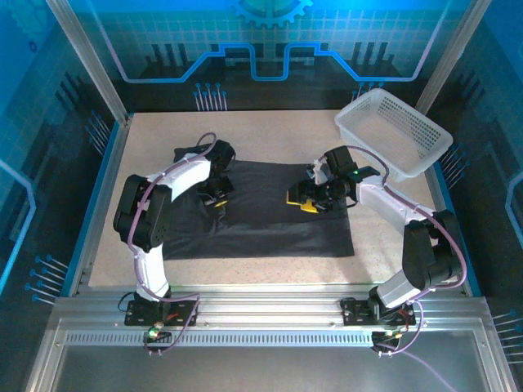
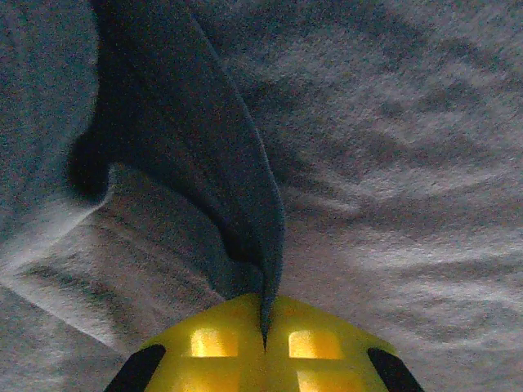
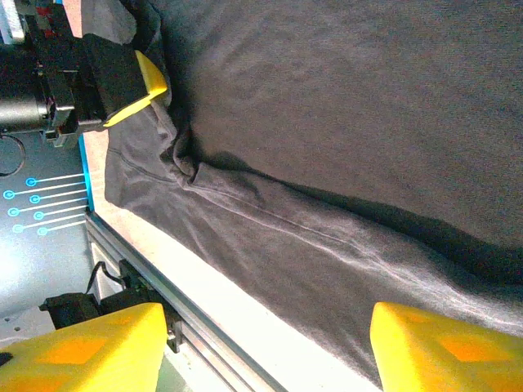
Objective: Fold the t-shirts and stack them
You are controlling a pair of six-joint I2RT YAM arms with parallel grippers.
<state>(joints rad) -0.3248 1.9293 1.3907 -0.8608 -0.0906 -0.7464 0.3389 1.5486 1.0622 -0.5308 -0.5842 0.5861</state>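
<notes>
The left hand (image 1: 216,196) rests on the left part of the plain charcoal-black soft cloth t-shirt (image 1: 278,216), which lies spread almost flat on the pale speckled surface (image 1: 163,139). Its yellow fingers (image 2: 212,359) are clenched on a raised ridge of the t-shirt. In the left wrist view, a thin fold of fabric climbs out from between the closed tips. The pinch looks meant to let this side be lifted and carried toward the t-shirt's middle.

Over the t-shirt's right-centre, the right hand (image 1: 306,200) hovers released, its yellow fingers standing apart with nothing between them. It faces the left hand across the cloth. Its wrist camera looks along the t-shirt's near edge, where a seam and some creases show. It is probably waiting to take a matching hold so that both sides rise evenly.

Beyond the t-shirt's far right corner, a white plastic lattice basket (image 1: 417,114) sits apart from the cloth. By my reading the folding has barely begun, and nothing is stacked yet.
</notes>
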